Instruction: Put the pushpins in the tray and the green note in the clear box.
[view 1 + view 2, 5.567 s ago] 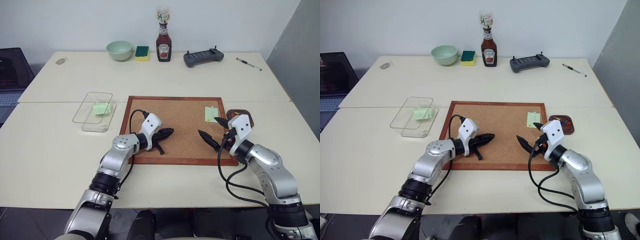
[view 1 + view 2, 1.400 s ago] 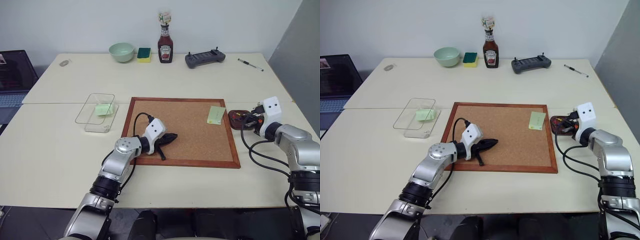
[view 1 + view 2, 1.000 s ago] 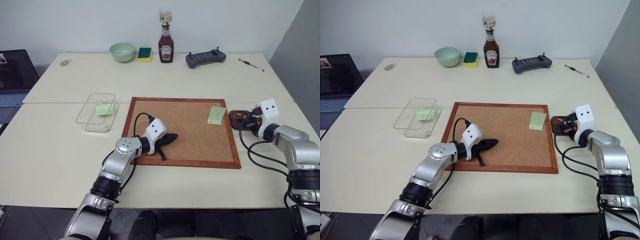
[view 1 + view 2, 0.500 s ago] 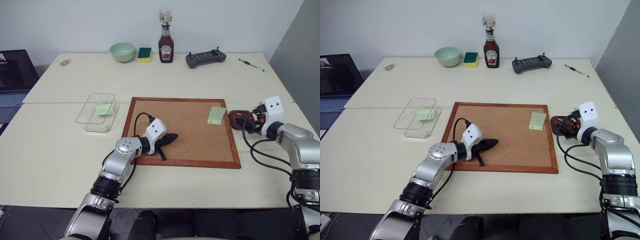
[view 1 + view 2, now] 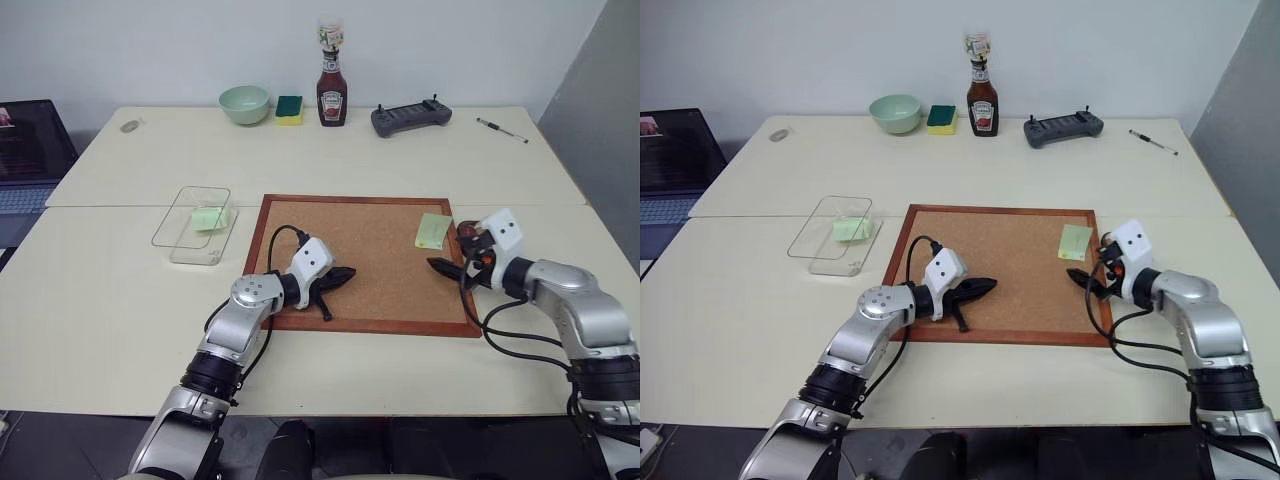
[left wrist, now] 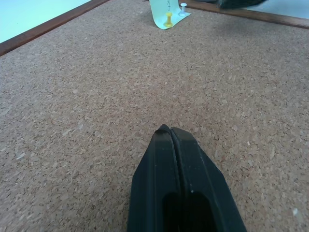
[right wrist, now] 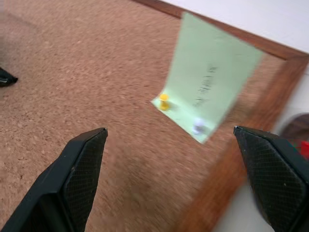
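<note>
Green note (image 7: 207, 92) is being seen pinned at the right end of the cork board (image 5: 360, 250), close to the right frame rail. Its long axis is running toward the far edge of the counter (image 5: 120, 300), leaning slightly right. Two pushpins are being seen along its near edge: a yellow pushpin (image 7: 164, 100) and a pale pushpin (image 7: 197, 126), both standing upright through the paper.

Right gripper (image 5: 446, 266) is being held over the board's right edge, just nearer than the note, pointing left and slightly down. Its jaws are being held wide apart, with nothing between them; in the right wrist view the note is framed between the two fingers (image 7: 79, 164).

Tray (image 5: 470, 233) is sitting on the counter just past the board's right rail, partly hidden by the right arm. A red speck is showing in it; contents cannot be told further.

Left gripper (image 5: 341, 274) is being held low over the left half of the board, pointing right, jaws fully closed on nothing.

Clear box (image 5: 192, 223) is lying on the counter left of the board, long axis running near to far. A second green paper (image 5: 207, 217) is lying in its far right part.
</note>
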You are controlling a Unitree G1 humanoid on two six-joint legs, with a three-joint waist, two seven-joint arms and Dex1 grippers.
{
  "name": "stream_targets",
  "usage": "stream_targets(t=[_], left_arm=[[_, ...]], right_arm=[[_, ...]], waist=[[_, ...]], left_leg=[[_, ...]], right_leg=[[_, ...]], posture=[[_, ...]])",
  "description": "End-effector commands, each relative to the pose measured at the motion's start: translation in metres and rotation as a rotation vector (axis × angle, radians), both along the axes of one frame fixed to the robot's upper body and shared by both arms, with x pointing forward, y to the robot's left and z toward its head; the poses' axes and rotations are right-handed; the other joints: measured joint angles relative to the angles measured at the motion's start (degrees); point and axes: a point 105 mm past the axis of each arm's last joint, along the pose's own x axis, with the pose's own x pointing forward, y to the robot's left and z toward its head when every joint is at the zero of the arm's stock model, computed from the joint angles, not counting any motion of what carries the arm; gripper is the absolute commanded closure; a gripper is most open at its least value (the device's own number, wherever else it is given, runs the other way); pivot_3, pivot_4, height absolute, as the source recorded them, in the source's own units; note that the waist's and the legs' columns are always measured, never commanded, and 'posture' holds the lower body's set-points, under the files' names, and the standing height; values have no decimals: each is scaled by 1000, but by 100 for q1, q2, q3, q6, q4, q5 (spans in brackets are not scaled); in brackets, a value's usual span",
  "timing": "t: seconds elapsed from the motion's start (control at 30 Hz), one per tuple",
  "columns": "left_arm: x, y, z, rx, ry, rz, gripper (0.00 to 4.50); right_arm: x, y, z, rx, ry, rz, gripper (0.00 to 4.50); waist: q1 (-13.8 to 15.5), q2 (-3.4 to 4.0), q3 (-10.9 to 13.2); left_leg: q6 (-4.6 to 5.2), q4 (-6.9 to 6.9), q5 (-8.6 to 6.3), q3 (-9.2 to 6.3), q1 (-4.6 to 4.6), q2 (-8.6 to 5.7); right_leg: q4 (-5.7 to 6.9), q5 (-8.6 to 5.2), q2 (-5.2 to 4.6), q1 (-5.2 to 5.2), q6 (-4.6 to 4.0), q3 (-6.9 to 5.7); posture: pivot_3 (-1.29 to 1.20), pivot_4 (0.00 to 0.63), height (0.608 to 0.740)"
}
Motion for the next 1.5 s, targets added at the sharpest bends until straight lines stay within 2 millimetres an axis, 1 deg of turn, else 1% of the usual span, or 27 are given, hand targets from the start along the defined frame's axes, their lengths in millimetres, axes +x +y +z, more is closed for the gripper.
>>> stream_targets(t=[0.03,0.13,0.3,0.43,0.57,0.67,0.7,0.77,0.8,1.03,1.27,1.5], left_arm=[[-14,-2,-34,71,113,-29,4500],[-14,0,-34,72,113,-25,4500],[-14,1,-34,73,113,-20,4500],[-15,2,-34,73,113,-19,4500],[-15,2,-34,73,113,-20,4500],[-15,1,-34,72,112,-21,4500],[-15,1,-34,72,112,-22,4500],[-15,1,-34,72,112,-22,4500],[-15,1,-34,72,112,-22,4500],[-16,1,-35,74,116,-22,4500],[-18,2,-36,74,121,-22,4500],[-18,1,-37,75,126,-22,4500]], right_arm=[[12,3,9,-11,-51,11,227],[19,4,8,-16,-51,6,667],[26,0,8,-12,-53,-15,1813],[27,-4,8,-11,-50,-25,2472],[28,-7,7,-18,-49,-31,3403],[28,-8,7,-23,-49,-34,3930],[28,-9,7,-23,-49,-34,4172],[27,-9,7,-22,-50,-35,4437],[27,-9,7,-19,-50,-35,4490],[27,-8,13,7,-69,-33,4490],[24,2,26,45,-125,9,4490],[23,4,33,56,-154,19,4490]], waist=[[0,0,0],[1,0,0],[-2,0,0],[-3,0,0],[-5,1,0],[-5,0,0],[-5,0,0],[-5,1,0],[-5,1,0],[-5,1,0],[-8,1,0],[-8,1,0]], left_leg=[[0,0,0,0,0,-1],[0,0,0,-1,-1,-1],[0,0,0,-1,0,0],[0,-1,0,-1,-1,0],[0,-1,0,-1,-1,0],[0,-2,0,0,-1,0],[0,-2,0,0,-1,0],[0,-2,0,-1,-1,0],[0,-2,0,-1,-1,0],[0,-3,0,-1,-1,0],[0,-3,0,0,-4,0],[0,-4,0,1,-4,0]], right_leg=[[1,0,0,0,0,1],[1,0,0,0,0,-1],[0,0,0,0,0,0],[1,0,0,-2,-1,0],[1,0,0,-3,-1,0],[1,0,0,-3,0,0],[1,0,0,-3,0,0],[1,0,0,-3,-1,0],[1,0,0,-3,-1,0],[0,0,0,-3,-1,0],[0,0,0,-7,-1,1],[0,0,0,-8,-1,2]], posture=[[0,150,740],[0,150,740],[0,150,740],[0,150,740],[0,150,740],[0,150,740],[0,150,740],[0,150,740],[0,150,740],[0,150,740],[0,150,740],[0,150,740]])
